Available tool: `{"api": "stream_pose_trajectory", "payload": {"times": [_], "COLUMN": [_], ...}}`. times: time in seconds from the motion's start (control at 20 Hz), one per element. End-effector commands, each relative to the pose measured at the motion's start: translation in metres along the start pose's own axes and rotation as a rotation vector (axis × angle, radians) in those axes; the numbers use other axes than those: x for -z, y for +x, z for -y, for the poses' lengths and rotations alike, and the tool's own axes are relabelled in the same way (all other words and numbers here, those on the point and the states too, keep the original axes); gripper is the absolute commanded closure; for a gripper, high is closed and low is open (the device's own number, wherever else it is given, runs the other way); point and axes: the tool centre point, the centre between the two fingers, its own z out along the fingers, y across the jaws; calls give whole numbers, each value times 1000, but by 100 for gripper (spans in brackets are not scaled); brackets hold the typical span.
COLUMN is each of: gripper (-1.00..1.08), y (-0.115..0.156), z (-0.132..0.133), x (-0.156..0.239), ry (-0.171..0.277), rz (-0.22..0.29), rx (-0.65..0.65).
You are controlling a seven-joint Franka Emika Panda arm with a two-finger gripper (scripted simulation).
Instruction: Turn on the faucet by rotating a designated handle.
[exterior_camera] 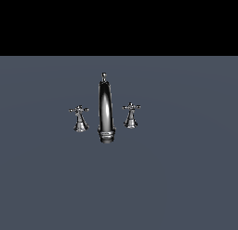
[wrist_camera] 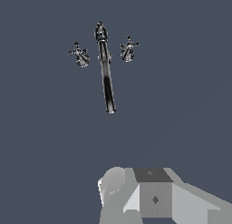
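- Faucet [exterior_camera: 105, 109] in the exterior view: a shiny chrome set standing upright on a flat slate-grey surface [exterior_camera: 186, 187], near the middle of the frame, below a black band across the top.
- Its tall slender spout rises from a ribbed collar [exterior_camera: 106, 135] and carries a small finial [exterior_camera: 104, 76] on top.
- Two small cross-handles flank the spout, apart from it: one on the exterior view's left [exterior_camera: 79, 118], one on the exterior view's right [exterior_camera: 131, 115]. Each sits on a flared base.
- No arm or gripper shows in this view.
- Wrist view: the faucet [wrist_camera: 105, 66] is seen from above, its spout a long thin bar, with the two cross-handles [wrist_camera: 79, 54] [wrist_camera: 128, 49] either side of its base.
- Grey blocky parts of the gripper [wrist_camera: 152, 198] fill the lower edge, well apart from the faucet and touching nothing visible.
- Its fingertips can't be made out, so whether it is released or clenched cannot be told.
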Motion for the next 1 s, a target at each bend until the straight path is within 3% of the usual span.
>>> {"api": "stream_pose_trajectory", "payload": {"times": [0.0,0.05,0.1,0.15,0.2,0.25,0.3,0.35,0.4,0.45,0.5,0.55,0.6,0.65,0.75,0.8,0.85,0.9,0.95], "gripper": [54,34,17,15,11,6,-4,-10,-2,-2,2,25,42,65,84,75,82,93,79], "y": [-4,2,4,3,8,11,19,26,30,39,46,54,50,51,79,88,92,104,111], "z": [3,-6,-3,-29,-5,-20,-19,-38,-46,-45,-60,-48,-54,-40,-30,-22,-28,-44,-28], "x": [-2,-17,-25,-44,-66,-83,-88,-105,-121,-130,-141,-151,-182,-200,-212,-224,-239,-245,-259], "ry": [5,20,-14,2,-7,1,-26,-12,30,-7,-15,-60,-81,-87,-33,-58,-52,-12,0], "rz": [27,65,74,138,173,196,200,202,217,222,226,225,271,289,253,251,256,237,236], "rx": [0,-1,-13,-56,-20,-64,-61,-83,-137,-126,-118,-60,-88,-88,-91,-58,-93,-173,-190]}}
